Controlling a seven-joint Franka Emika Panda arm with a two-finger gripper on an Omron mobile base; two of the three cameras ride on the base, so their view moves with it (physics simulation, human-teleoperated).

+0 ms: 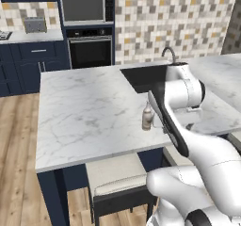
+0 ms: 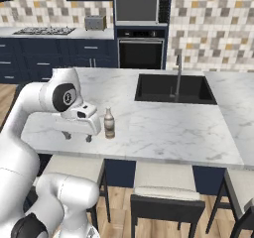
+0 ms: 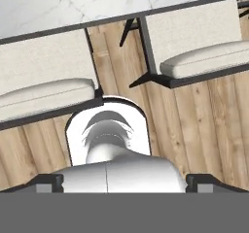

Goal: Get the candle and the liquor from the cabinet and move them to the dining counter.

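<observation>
The liquor, a small brownish bottle with a pale label and whitish neck, stands upright on the dining counter near its front edge. In the right base view the liquor is just right of my gripper, apart from it. The gripper hangs over the dining counter with its fingers pointing down, open and holding nothing. The hand view looks down past the counter edge, and its two fingertips sit far apart. The candle is out of view.
A black sink with a curved faucet is set in the counter behind the bottle. Cushioned stools stand under the front edge. Across the wooden floor are the oven, microwave and navy cabinets.
</observation>
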